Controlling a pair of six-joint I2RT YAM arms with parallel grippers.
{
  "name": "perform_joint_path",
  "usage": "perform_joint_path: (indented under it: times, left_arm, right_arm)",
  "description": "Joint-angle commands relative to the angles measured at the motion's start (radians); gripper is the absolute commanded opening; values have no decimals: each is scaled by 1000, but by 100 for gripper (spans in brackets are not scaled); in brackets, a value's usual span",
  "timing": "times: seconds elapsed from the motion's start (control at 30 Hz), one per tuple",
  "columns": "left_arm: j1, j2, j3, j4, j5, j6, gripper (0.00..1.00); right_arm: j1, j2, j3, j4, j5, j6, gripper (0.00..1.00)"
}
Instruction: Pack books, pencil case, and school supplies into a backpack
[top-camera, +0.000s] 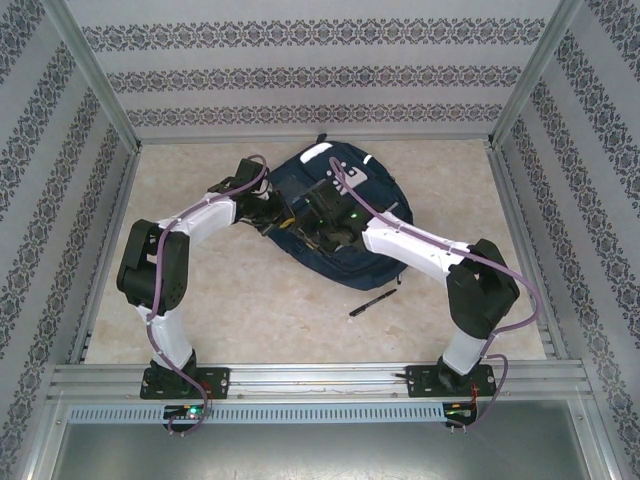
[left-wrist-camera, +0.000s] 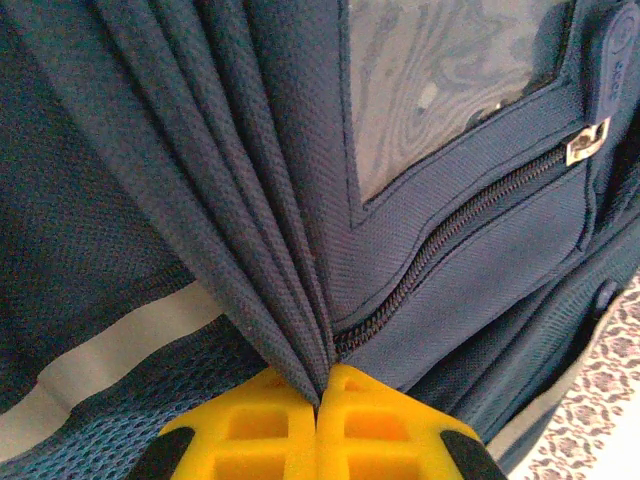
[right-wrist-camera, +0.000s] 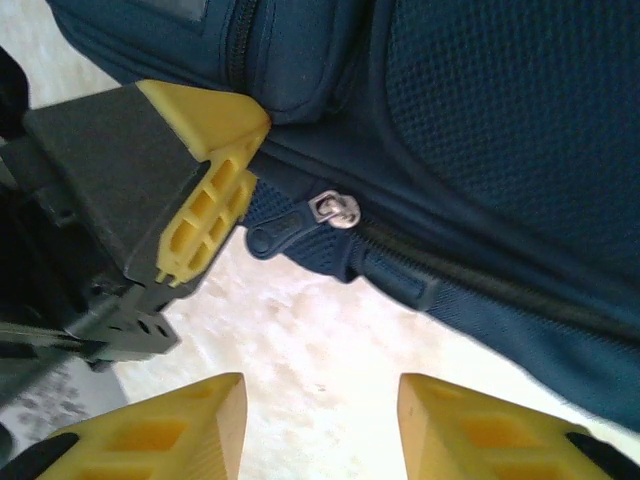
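On the marbled table (top-camera: 250, 310) the backpack (top-camera: 300, 175) lies towards the back; left jaws pinched shut on its fabric, right jaws half open, empty, near the zip pull (right-wrist-camera: 338, 210); seemingly the opening step; next, catch that pull; a pen (top-camera: 372, 303) lies outside.

No readable text, label or number on backpack (left-wrist-camera: 480, 260).

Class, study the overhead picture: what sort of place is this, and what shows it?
Likely a robot test cell: left arm and right arm bolted to a metal rail, patterned screen walls, a framed tabletop.
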Motion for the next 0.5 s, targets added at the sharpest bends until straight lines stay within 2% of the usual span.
perform_joint_path:
  times: [0.0, 0.17, 0.37, 0.47]
  left_arm:
    - [-35, -52, -26, 102, 103, -110, 0]
    - [-42, -77, -80, 175, 106, -192, 0]
    - [-46, -93, -119, 223, 105, -239, 0]
    - [-48, -108, -149, 224, 100, -248, 0]
  right_arm:
    - [11, 25, -13, 21, 54, 265, 42]
    - [16, 62, -30, 121, 70, 414, 39]
    - [18, 108, -19, 169, 57, 473, 35]
    - [20, 140, -33, 207, 96, 506, 33]
